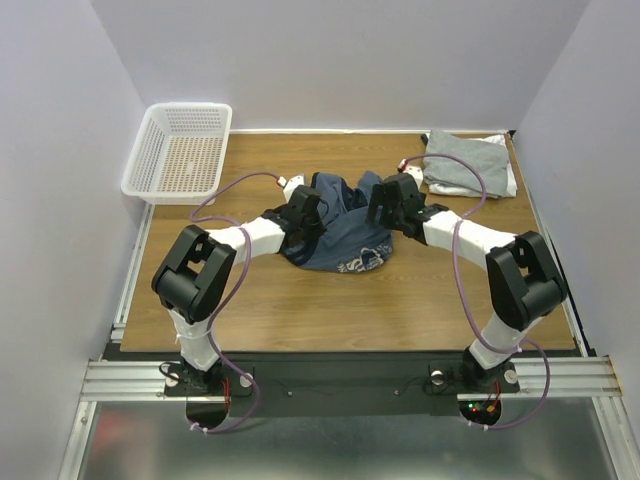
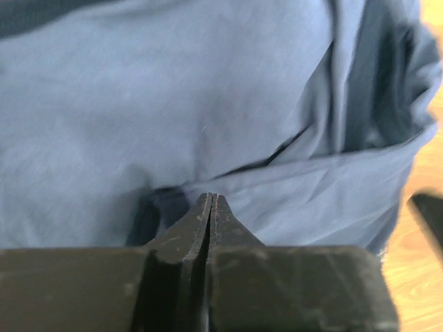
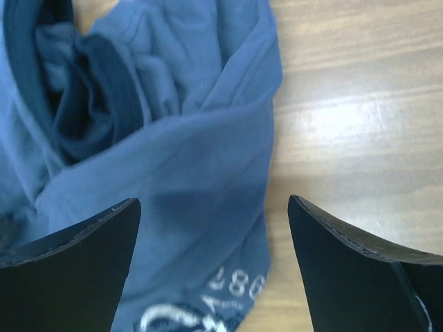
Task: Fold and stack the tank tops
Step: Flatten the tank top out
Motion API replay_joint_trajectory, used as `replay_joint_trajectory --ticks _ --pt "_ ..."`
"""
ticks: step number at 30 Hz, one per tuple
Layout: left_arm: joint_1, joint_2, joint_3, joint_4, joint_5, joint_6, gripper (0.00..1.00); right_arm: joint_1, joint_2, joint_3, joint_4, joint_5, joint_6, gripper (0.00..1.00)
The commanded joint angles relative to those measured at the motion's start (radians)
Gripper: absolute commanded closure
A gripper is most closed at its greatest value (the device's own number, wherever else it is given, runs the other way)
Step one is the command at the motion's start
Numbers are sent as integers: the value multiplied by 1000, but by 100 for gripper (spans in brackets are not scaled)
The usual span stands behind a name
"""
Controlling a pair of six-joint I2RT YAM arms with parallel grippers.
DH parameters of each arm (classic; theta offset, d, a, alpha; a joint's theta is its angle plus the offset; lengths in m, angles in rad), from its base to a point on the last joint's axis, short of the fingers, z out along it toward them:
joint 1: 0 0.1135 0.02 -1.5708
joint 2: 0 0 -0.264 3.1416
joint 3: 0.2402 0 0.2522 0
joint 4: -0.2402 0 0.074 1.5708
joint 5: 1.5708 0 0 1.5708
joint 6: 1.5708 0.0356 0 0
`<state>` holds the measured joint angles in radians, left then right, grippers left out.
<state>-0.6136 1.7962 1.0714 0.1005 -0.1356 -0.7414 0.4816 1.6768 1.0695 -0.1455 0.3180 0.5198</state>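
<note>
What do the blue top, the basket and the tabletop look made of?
Navy tank top: soft matte knit, likely cotton jersey; it bunches in loose folds. Basket: white plastic by its look, moulded open mesh. Table: wood-grain top, possibly laminate; the right wrist view shows a smooth sheen.

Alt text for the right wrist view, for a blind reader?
A crumpled navy tank top lies on the wooden table, filling the left of the frame, with a pale print at its lower edge. The right gripper hangs open above it, its dark jaws wide apart at the bottom corners.
</note>
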Motion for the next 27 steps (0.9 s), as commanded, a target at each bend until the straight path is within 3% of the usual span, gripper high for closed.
replay_joint_trajectory --ticks 1,4,5,8,10,24,27 --pt "-8 -86 -53 22 -22 4 100 -47 44 84 61 -31 8 7" --pt "-8 -110 -85 21 -33 7 100 -60 61 107 63 -54 16 8" --pt "-8 -116 -93 21 -41 5 85 -63 61 113 63 -56 17 8" --pt "-8 -141 -114 28 -53 4 56 -63 54 110 67 -65 23 8" --pt "-8 -133 -111 28 -55 5 52 -63 46 98 70 -71 31 8" --pt "-8 -35 -33 4 -99 17 51 -63 50 73 87 -82 29 8" --pt "-8 -17 -16 5 -90 14 58 -63 50 72 89 -77 28 8"
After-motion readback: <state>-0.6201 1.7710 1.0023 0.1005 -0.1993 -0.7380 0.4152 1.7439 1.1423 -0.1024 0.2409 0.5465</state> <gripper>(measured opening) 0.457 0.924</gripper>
